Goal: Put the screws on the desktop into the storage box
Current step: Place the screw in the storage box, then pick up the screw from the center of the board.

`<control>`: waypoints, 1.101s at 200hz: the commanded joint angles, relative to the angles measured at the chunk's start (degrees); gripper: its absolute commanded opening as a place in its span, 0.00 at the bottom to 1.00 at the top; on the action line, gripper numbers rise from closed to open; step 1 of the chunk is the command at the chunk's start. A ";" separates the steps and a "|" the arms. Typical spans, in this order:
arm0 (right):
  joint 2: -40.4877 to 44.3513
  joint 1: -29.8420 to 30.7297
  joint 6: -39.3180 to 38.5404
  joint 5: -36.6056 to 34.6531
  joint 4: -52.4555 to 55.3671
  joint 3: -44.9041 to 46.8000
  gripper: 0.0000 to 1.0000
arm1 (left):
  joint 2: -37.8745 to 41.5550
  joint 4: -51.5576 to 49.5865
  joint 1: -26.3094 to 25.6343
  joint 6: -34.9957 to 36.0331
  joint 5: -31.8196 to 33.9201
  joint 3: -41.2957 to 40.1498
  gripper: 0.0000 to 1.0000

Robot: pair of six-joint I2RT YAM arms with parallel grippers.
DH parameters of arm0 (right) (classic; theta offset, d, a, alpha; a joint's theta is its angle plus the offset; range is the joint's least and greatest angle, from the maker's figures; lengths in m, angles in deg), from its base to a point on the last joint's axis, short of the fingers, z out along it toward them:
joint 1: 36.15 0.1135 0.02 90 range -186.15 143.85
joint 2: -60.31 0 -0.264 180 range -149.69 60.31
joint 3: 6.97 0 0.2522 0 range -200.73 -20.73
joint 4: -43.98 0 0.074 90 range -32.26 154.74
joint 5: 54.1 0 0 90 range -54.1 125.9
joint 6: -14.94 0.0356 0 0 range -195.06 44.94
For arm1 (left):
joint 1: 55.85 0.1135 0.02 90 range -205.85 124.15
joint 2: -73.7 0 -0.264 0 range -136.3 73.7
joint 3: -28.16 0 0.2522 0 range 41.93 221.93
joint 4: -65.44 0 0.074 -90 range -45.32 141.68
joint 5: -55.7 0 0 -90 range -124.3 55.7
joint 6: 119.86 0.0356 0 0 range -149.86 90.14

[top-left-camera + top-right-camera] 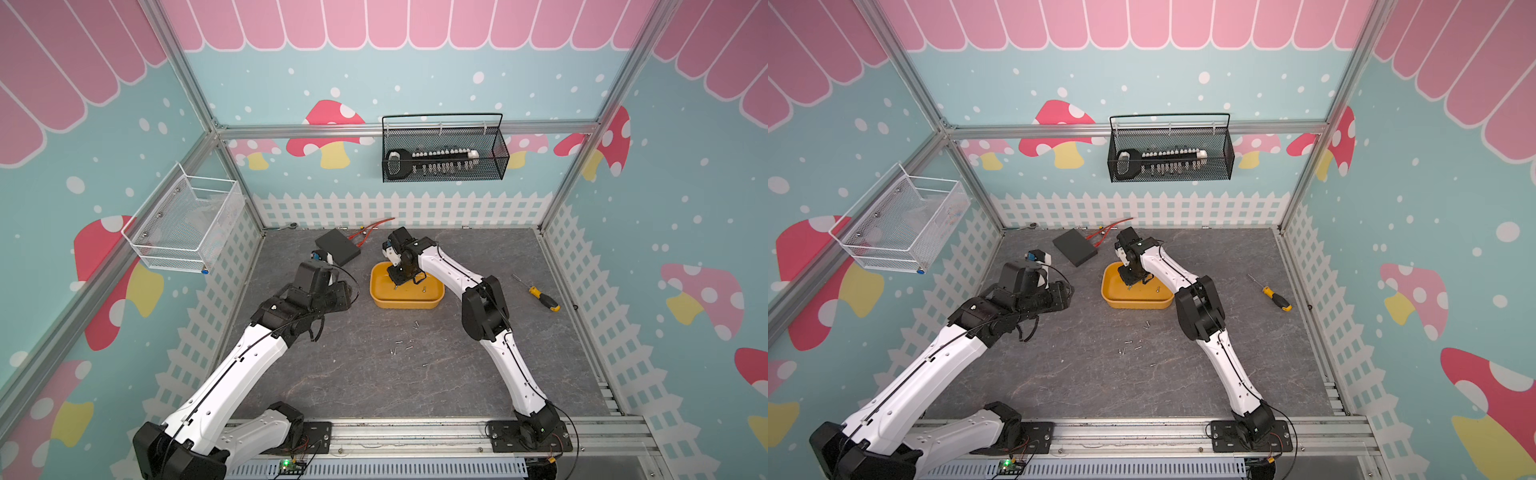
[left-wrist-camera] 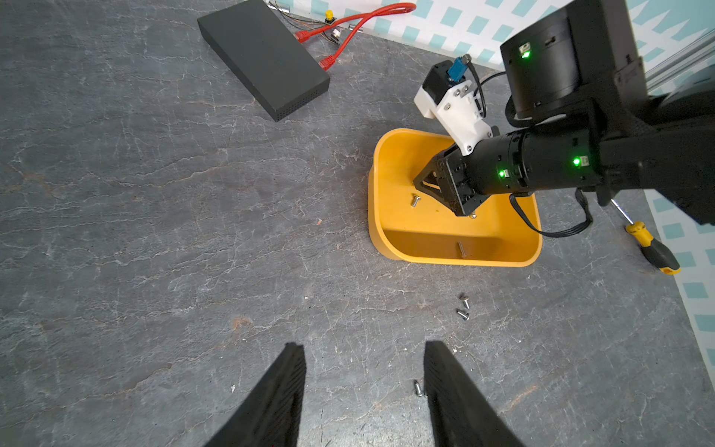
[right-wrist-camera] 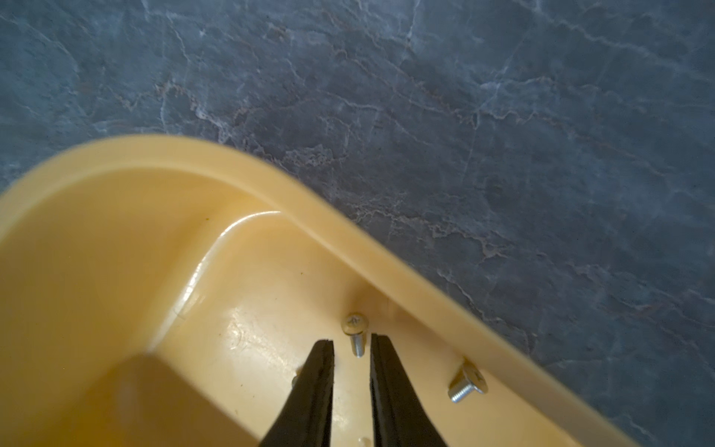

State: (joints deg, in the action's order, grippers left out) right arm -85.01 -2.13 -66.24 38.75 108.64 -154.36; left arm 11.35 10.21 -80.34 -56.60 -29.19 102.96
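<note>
Black fingers spread wide with nothing between them, the left gripper (image 2: 363,344) hovers over the dark grey desktop (image 1: 353,374), with a flat black box (image 1: 337,247) beyond it. To the right sits the yellow storage box (image 1: 407,303). The right gripper (image 3: 351,342) reaches down inside it, its fingers slightly parted and gripping nothing. One screw (image 3: 355,329) lies on the box floor at their tips. Several screws (image 1: 403,347) lie scattered on the desktop in front of the box. A yellow-handled screwdriver (image 1: 540,296) lies far right.
</note>
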 commanded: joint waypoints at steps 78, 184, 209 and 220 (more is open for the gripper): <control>24.17 1.14 1.61 -7.52 2.71 5.59 0.26 | 1.18 -0.77 0.30 0.99 -3.19 -0.51 0.53; 69.21 2.91 14.10 -12.85 -10.48 56.45 0.27 | -4.92 2.68 -16.35 -5.50 -3.68 -7.49 0.52; 75.50 2.89 16.08 -13.05 -10.73 62.84 0.28 | -7.11 6.58 -16.82 -4.73 -6.33 -9.95 0.53; 77.71 2.94 16.53 -13.11 -10.64 65.06 0.28 | -8.05 8.29 -16.83 -3.78 -8.02 -10.75 0.53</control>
State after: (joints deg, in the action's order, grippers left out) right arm -11.24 0.82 -53.07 26.79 99.67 -93.53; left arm 4.64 13.64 -96.89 -60.71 -34.18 93.82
